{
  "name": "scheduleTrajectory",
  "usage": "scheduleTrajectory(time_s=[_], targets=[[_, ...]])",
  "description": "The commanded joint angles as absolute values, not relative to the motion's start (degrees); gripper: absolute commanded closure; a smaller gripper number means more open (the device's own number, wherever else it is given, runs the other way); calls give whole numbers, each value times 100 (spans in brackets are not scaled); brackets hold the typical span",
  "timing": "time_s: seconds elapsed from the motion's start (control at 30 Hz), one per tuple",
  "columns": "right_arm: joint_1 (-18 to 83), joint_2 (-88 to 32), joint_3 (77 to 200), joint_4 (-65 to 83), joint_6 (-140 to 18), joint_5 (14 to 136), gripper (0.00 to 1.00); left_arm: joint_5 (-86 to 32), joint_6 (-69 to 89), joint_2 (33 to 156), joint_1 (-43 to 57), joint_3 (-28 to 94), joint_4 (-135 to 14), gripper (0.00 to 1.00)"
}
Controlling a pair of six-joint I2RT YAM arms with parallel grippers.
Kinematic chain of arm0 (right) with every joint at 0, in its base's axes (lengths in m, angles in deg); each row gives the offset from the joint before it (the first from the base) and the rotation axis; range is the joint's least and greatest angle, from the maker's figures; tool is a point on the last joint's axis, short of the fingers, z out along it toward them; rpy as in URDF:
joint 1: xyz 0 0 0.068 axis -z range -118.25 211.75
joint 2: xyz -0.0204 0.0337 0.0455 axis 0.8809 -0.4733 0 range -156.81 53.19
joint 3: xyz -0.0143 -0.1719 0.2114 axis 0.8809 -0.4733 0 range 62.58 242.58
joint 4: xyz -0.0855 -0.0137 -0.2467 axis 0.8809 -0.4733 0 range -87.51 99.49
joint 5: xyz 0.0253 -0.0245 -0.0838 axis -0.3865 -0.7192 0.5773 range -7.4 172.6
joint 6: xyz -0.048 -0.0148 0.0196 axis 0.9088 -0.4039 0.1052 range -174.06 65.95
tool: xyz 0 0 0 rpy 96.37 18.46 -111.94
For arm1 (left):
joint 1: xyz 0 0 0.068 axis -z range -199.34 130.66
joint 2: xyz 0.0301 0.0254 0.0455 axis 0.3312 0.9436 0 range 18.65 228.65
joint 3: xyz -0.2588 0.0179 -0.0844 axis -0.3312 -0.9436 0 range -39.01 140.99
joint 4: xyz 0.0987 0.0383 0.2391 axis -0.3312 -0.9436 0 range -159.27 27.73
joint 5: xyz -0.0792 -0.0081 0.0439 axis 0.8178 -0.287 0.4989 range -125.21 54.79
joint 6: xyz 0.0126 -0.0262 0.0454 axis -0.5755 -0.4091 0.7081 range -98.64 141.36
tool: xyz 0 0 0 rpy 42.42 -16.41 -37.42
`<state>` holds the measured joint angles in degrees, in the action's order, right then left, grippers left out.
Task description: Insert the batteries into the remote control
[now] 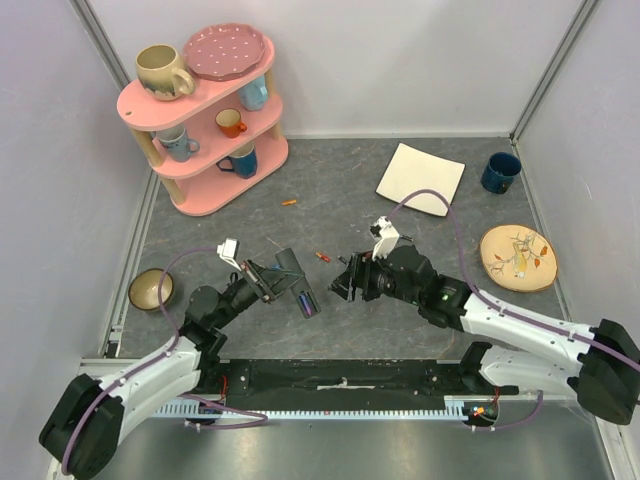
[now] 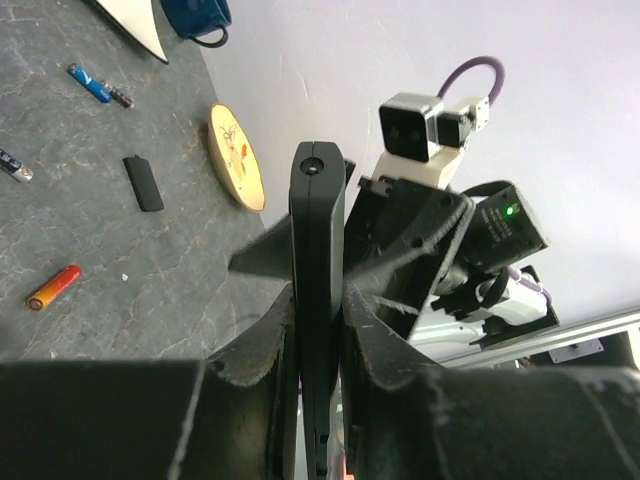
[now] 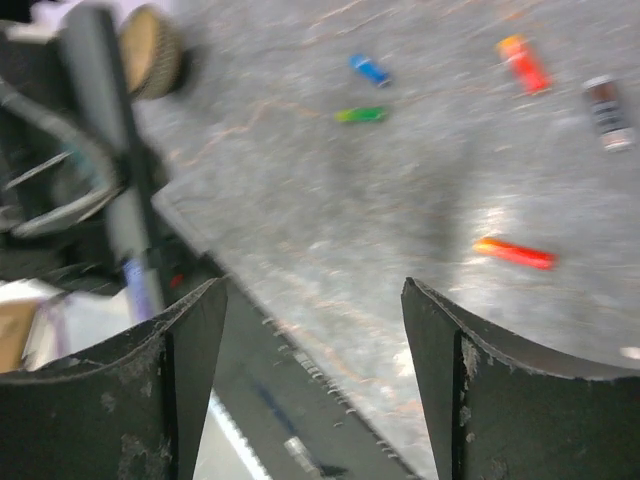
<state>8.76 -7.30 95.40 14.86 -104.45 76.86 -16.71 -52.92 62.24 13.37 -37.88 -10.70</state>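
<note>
Black remote control clamped in left gripper, right gripper wide, green battery seen only from right wrist

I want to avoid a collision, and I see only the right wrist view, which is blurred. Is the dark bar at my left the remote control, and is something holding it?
Observer: Yes. In the left wrist view the left gripper is shut on the remote control, which stands edge-on in its grip.
Operator: Thank you. How does my right gripper stand relative to it?
Observer: In the top view the right gripper is open and points at the remote control from the side, with a gap of bare table between them; they do not touch.
</note>
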Motion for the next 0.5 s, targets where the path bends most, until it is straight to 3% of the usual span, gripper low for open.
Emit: scheduleTrajectory(time_s=[0.0,0.1,0.47], targets=[[893,-806,10546,-556,-9248,9829,22,-1544,-5265,5812,1335,-3901,-1392,98],[936,-1272,10793,-783,-8527,10632,23,-1596,-5247,5381,1335,-4048,-1692,98],[1367,-3064,11356,-441,-7937,10097,27,-1587,-5334,3967,1335,-4384,-2553,98]])
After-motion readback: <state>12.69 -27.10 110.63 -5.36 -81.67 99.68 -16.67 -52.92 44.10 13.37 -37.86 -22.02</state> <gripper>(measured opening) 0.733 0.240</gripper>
